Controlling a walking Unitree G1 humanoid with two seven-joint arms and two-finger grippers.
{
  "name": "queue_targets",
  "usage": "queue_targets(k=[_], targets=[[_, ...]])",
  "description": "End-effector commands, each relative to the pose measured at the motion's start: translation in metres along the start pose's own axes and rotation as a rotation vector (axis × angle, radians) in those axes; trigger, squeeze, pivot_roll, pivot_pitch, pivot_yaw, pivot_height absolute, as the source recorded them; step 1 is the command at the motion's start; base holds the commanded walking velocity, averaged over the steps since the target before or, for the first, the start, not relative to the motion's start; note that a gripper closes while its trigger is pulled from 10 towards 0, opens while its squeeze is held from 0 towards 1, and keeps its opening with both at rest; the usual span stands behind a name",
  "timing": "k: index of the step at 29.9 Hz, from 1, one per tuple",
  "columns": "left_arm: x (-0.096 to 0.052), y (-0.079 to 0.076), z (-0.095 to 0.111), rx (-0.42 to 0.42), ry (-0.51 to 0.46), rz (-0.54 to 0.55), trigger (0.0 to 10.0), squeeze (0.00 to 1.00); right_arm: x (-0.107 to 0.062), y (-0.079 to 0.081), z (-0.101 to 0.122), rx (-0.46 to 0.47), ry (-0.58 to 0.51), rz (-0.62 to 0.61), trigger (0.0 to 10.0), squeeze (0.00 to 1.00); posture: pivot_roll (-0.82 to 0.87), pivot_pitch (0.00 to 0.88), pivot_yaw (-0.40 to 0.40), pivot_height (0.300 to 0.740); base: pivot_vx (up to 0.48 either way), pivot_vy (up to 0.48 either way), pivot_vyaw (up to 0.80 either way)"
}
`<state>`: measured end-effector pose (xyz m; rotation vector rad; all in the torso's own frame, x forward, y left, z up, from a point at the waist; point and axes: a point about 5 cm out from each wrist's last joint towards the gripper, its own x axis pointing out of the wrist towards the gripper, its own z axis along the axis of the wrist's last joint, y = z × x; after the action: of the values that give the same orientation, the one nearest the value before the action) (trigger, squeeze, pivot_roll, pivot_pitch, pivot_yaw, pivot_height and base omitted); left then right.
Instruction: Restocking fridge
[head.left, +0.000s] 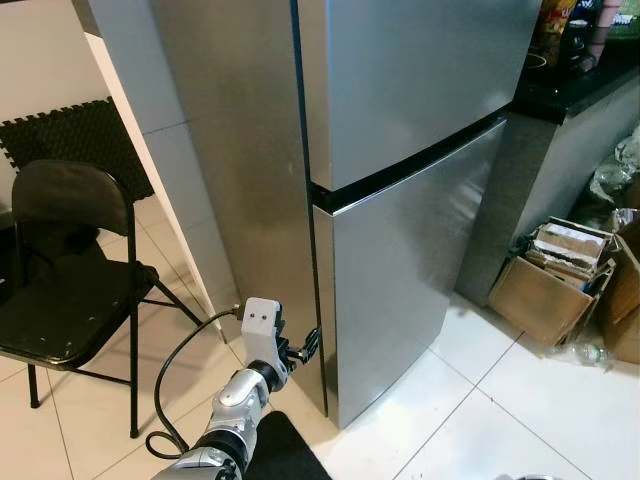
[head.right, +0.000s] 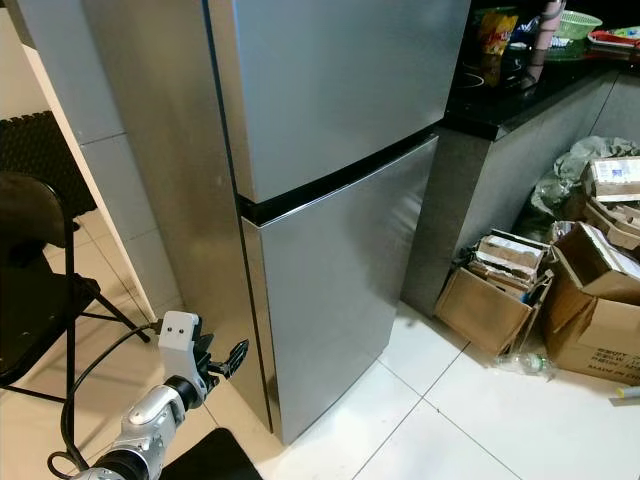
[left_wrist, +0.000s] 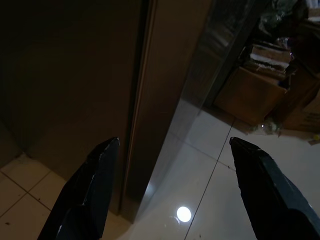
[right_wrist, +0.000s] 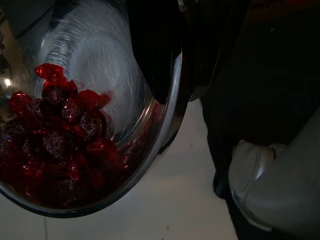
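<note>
Fridge (head.left: 400, 200) shut, left end effector (head.left: 308, 348) spread nr door edge.

Left arm (head.left: 232, 410): silver, jointed cylindrical segments, ending in a white rectangular wrist block (head.left: 262, 322) with two small dark round marks on its face. A black cable (head.left: 170, 370) loops from the block's upper corner back to the forearm. Left claw (head.left: 306, 347): two long black fingers (left_wrist: 87, 195), tapering to blunt tips, glossy. Right claw (right_wrist: 170, 55): black; a pale grey rounded body shell (right_wrist: 275, 185) lies near it.
</note>
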<state>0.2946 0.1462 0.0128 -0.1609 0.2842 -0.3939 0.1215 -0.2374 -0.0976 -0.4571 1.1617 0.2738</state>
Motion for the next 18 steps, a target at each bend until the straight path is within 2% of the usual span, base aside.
queue_targets(k=[1,6,14,18], targets=[[-0.003,0.007,0.005,0.021,-0.018,-0.005,10.0,0.0,0.0,-0.001,0.003,-0.035,-0.006,0.001,10.0,0.0,-0.05,0.0,-0.032,0.74,0.0,-0.48,0.0],[-0.001,0.007,0.009,0.014,-0.036,0.005,10.0,0.0,0.001,-0.001,0.004,-0.044,-0.006,0.006,10.0,0.0,-0.05,0.0,-0.031,0.74,0.0,-0.48,0.0],[0.007,0.012,0.031,0.023,-0.112,0.022,10.0,0.0,0.0,0.005,-0.002,-0.055,0.011,0.02,10.0,0.0,-0.06,0.0,-0.031,0.74,0.0,0.0,0.0],[0.01,0.021,0.062,0.057,-0.216,0.0,10.0,0.0,-0.001,0.003,-0.007,-0.051,0.021,0.016,10.0,0.0,-0.06,0.0,-0.03,0.74,0.0,0.0,0.0]])
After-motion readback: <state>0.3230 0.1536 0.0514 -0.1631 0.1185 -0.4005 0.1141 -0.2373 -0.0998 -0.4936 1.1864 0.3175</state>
